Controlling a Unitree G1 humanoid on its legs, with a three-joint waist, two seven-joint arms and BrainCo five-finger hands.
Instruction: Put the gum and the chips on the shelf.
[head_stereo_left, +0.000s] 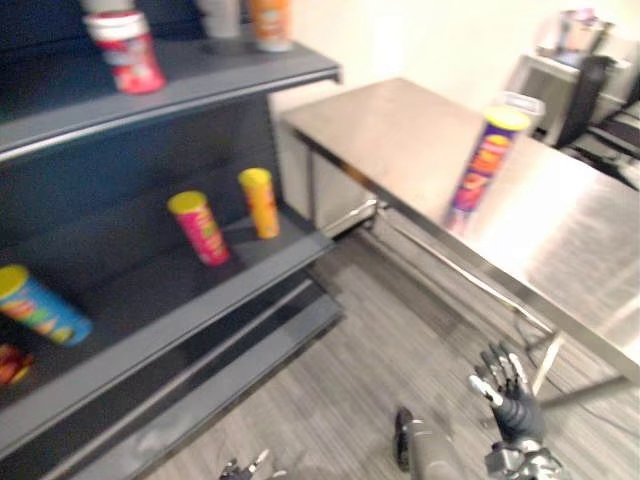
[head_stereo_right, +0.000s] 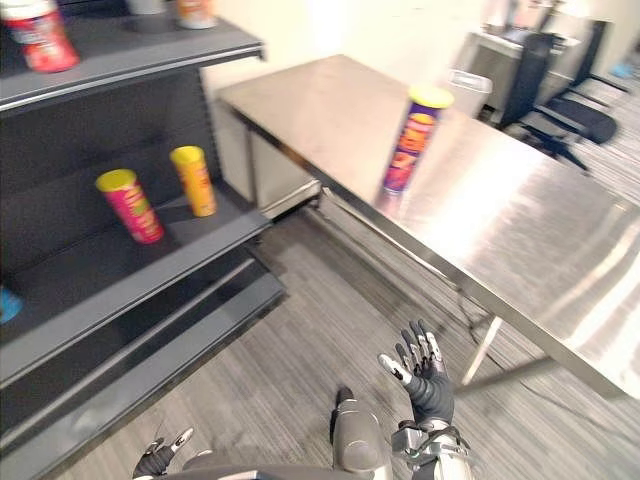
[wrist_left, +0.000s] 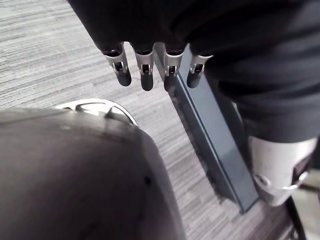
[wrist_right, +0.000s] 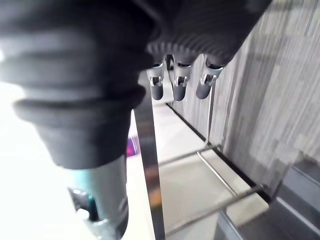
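Grey shelf (head_stereo_left: 200, 300) at the left already carried several tubes: a blue tube (head_stereo_left: 40, 308) at a slant, then a pink tube (head_stereo_left: 200, 228) and a yellow tube (head_stereo_left: 260, 202) standing near the front edge, where an arm could set them down easily. Low down, the left hand (head_stereo_right: 160, 458) hung over the floor, its fingers (wrist_left: 145, 75) straight and empty. Beside it the right hand (head_stereo_right: 425, 378) was raised a little, fingers spread wide with nothing in them, probably readied for a reach. Further right, the purple chips tube (head_stereo_left: 483, 160) stood upright on the steel bench (head_stereo_left: 400, 140), well apart from both hands, so by my reading the fetching had not begun. Which item was the gum, I could not tell.
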